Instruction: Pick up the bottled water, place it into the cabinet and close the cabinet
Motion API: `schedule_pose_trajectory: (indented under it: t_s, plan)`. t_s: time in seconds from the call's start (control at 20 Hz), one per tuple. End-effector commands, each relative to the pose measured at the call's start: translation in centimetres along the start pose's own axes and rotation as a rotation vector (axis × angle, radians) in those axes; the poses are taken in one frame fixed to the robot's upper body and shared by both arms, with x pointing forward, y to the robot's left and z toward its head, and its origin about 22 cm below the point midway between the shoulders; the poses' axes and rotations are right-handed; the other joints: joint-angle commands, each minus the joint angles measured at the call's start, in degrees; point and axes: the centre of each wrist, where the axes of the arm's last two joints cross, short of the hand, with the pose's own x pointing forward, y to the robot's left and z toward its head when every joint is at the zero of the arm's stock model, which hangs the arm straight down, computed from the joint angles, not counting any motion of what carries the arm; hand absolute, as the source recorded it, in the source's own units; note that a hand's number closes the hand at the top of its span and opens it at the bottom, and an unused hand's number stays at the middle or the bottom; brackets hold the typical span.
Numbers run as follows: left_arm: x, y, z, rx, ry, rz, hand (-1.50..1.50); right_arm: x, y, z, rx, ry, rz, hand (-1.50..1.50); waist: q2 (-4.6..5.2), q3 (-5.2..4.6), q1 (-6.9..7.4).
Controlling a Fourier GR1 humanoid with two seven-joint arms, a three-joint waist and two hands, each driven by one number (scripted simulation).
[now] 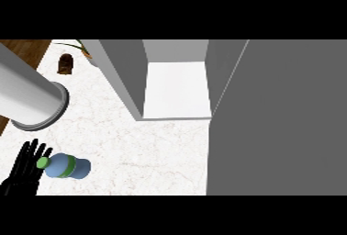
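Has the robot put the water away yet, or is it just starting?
Just starting. The cabinet stands open already. The left robot hand is open right beside the bottled water, which sits on the counter, not yet gripped. Left: grab it, set it inside, shut the door.

The desk (136, 147) looked like smooth white veined marble. The cabinet (125, 73) was matt grey, and the bottled water (68, 166) blue plastic.
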Motion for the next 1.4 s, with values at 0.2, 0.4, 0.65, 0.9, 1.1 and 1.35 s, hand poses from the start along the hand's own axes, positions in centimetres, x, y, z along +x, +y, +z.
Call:
schedule_pose_trajectory:
  t_s: [0.2, 0.4, 0.65, 0.9, 1.1, 1.35]
  plan:
    - [-4.1, 1.1, -0.5, 0.028, 0.007, -0.001, -1.50, 4.6, 0.1, 0.4, 0.019, -0.056, 0.024, -1.50, 0.09, -0.02, 0.08]
    - [-5.7, -0.1, -2.8, 0.042, -0.003, -0.035, -1.50, 2.9, -0.4, 0.7, 0.010, -0.063, 0.026, -1.50, 0.16, -0.01, 0.14]
    - [-7.4, 1.6, -1.4, 0.064, -0.007, -0.001, -1.50, 3.4, -0.1, 0.7, 0.006, -0.054, 0.048, -1.50, 0.25, -0.08, 0.19]
    - [-7.9, 0.9, -2.4, 0.017, -0.030, 0.140, -1.50, 2.5, -1.0, 0.8, -0.008, -0.065, 0.058, -1.50, 0.20, 0.00, 0.79]
    - [-8.1, 0.3, -4.7, -0.019, -0.025, 0.208, -1.50, 2.7, -0.7, 1.7, -0.015, -0.064, 0.036, -1.50, 0.20, -0.07, -0.10]
    - [-8.2, -0.6, -4.6, -0.039, -0.045, 0.233, 1.50, 3.1, -0.7, 1.7, -0.008, -0.065, 0.056, -1.50, 0.02, 0.05, 0.66]
